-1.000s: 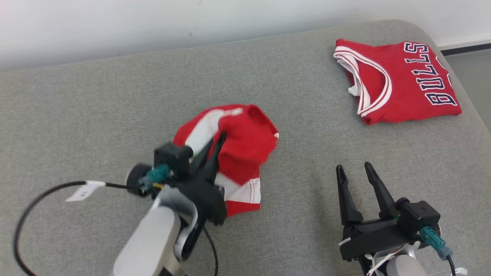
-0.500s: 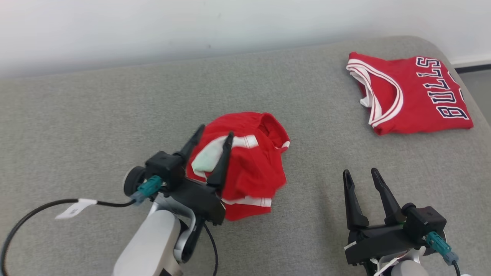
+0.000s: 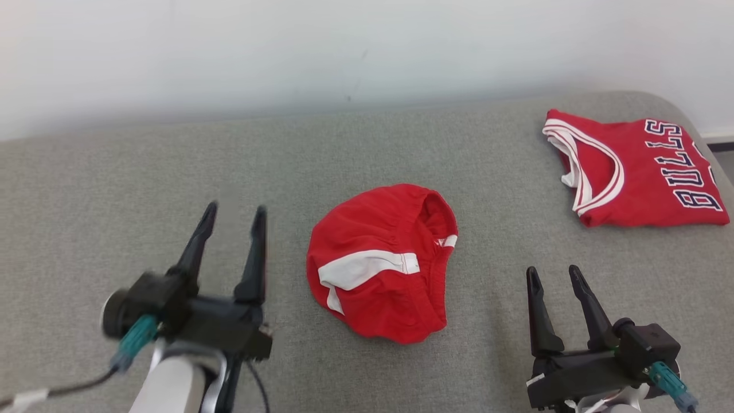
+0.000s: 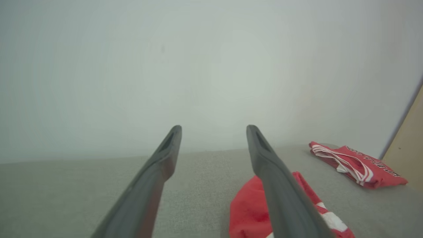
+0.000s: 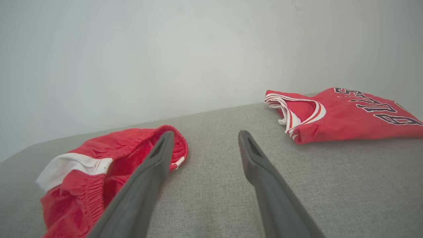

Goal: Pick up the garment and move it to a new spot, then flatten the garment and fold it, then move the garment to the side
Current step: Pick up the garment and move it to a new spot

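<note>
The garment (image 3: 384, 261), red shorts with a white stripe and an elastic waistband, lies crumpled in a heap in the middle of the grey cushion. It also appears at the lower right of the left wrist view (image 4: 251, 211) and at the left of the right wrist view (image 5: 99, 165). My left gripper (image 3: 235, 213) stands open to the left of the heap, apart from it, with nothing between its fingers. Open and empty as well, my right gripper (image 3: 553, 274) is at the lower right, a short way right of the garment.
A folded red BULLS jersey (image 3: 636, 169) with white trim lies at the far right of the grey cushion (image 3: 143, 183), close to its rounded corner. A pale wall runs behind the cushion's back edge. A dark cable trails from my left wrist.
My left gripper opened, let go of the garment and drew back to the left; the garment dropped into a heap on the cushion. The head camera tilted, shifting the whole picture down.
</note>
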